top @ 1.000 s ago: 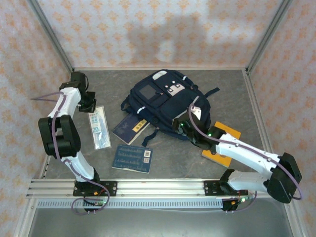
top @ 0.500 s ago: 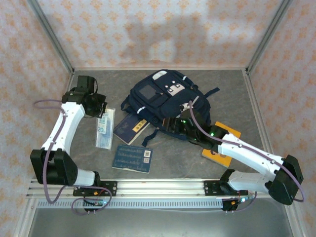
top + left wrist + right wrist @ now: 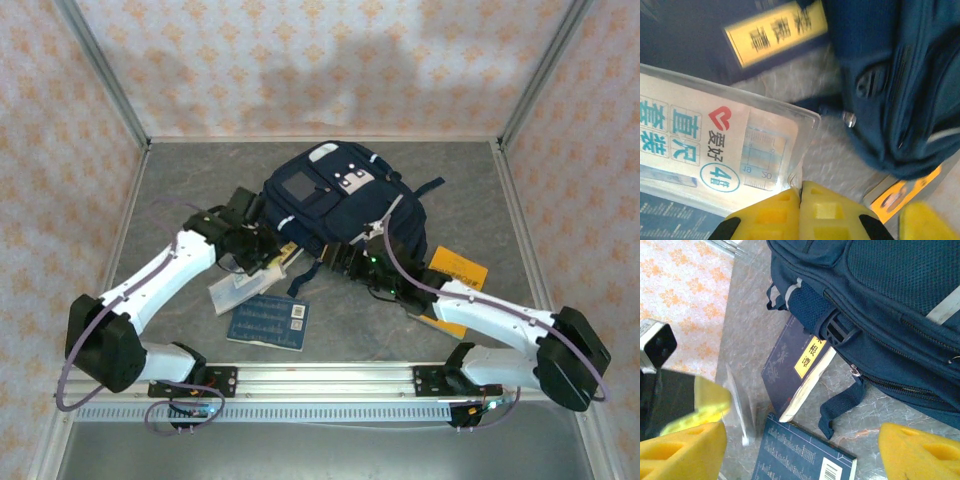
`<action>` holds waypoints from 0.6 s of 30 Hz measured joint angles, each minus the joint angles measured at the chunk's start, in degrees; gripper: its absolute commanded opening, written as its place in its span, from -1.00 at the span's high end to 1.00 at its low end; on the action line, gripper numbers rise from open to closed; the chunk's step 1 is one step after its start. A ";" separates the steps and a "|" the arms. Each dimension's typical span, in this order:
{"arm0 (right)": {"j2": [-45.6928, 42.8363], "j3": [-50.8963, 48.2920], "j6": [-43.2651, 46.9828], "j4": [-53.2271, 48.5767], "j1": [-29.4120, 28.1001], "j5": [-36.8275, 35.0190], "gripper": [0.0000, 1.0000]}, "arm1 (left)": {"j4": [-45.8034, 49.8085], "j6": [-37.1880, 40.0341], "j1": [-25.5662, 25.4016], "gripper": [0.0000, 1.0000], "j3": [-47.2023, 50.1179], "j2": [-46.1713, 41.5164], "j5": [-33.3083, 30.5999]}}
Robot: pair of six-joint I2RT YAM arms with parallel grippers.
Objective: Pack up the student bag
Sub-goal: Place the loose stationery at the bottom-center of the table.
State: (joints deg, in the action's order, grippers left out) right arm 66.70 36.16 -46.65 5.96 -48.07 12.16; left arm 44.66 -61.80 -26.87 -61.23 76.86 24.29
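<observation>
Clear ruler pack (image 3: 715, 145) moved rightward beside student bag (image 3: 335, 195), pinched in left tool (image 3: 800, 195); right tool (image 3: 802, 440) spread wider.

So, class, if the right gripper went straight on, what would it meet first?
Probably the dangling strap of the student bag, with the yellow-labelled book just beyond; depth is unclear.

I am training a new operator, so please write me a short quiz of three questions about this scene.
1. True or false: the right hand is shut on the student bag.
2. Choose: the left hand holds A) a bag strap, B) the ruler pack, C) a pen.
3. Fill in: the book under the right arm is ____ in colour.
Key: 1 false, it stands open beside the student bag; 2 B; 3 orange.
</observation>
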 measured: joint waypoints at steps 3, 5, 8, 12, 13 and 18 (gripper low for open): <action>2.69 -2.80 -2.10 5.60 0.00 1.20 -0.58 | -2.47 1.03 -4.52 1.00 0.76 -0.02 0.79; 5.05 -4.59 -3.52 8.96 0.00 1.77 -0.58 | -4.48 1.90 -7.08 1.00 1.07 -0.02 0.81; 8.24 -6.71 -5.81 12.79 0.00 2.62 -0.58 | -6.54 3.13 -10.88 1.00 1.09 0.04 0.68; 11.13 -8.90 -9.33 18.23 0.00 2.78 -0.60 | -8.94 4.83 -15.30 1.00 1.18 1.31 0.59; 12.02 -9.64 -10.45 20.57 0.00 2.95 -0.60 | -9.70 5.14 -15.93 1.00 1.42 1.73 0.59; 18.53 -12.37 -16.26 31.71 0.50 5.35 -0.60 | -11.87 6.56 -17.20 1.00 2.95 3.65 0.22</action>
State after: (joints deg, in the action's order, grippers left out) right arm 85.23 23.79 -62.92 37.67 -47.57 17.52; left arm 32.80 -55.24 -44.07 -58.28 80.51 24.51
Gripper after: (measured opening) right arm 0.800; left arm 0.042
